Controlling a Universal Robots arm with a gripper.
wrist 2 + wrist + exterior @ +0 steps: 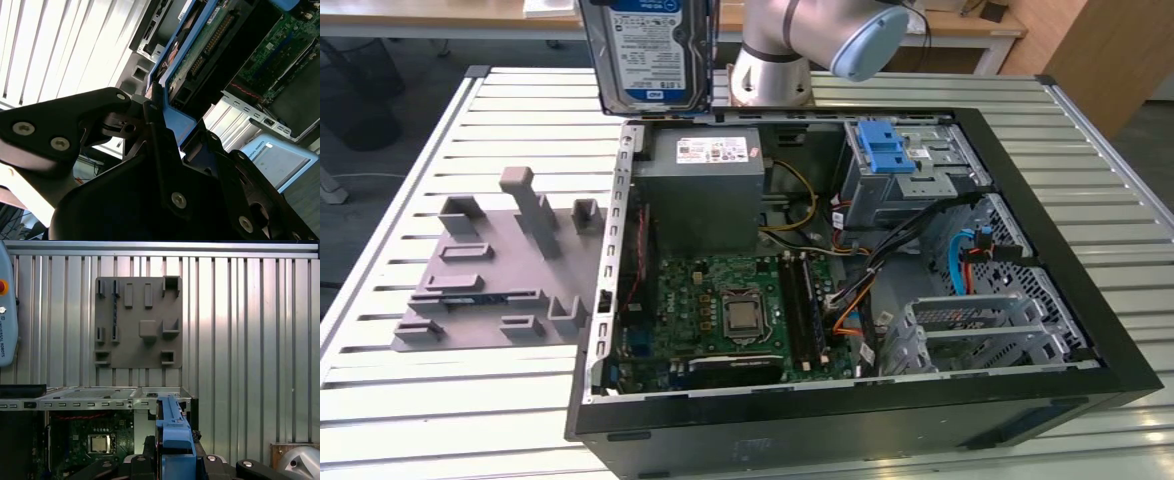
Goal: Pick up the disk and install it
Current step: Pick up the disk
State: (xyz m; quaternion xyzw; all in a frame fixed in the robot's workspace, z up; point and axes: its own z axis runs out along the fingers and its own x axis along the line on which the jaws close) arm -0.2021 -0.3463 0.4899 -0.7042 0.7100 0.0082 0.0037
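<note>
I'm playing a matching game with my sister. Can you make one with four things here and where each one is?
Things:
1. disk
2. grey block plate
3. blue bracket
4. processor chip

Places:
A. on the green board
B. held up in the air
C. on top of the metal cage
D. flat on the table

Pairs: 1-B, 2-D, 3-C, 4-A

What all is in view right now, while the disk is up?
disk: one, silver with blue rails, held aloft
computer case: one, black, open, on the table
power supply: one, grey, inside case
motherboard: one, green, inside case
bracket: one, blue, atop the drive cage
fixture plate: one, grey, exterior view's left of case
table: one, silver, slatted
arm: one, grey, behind case
gripper: one, black, shut on the disk
</note>
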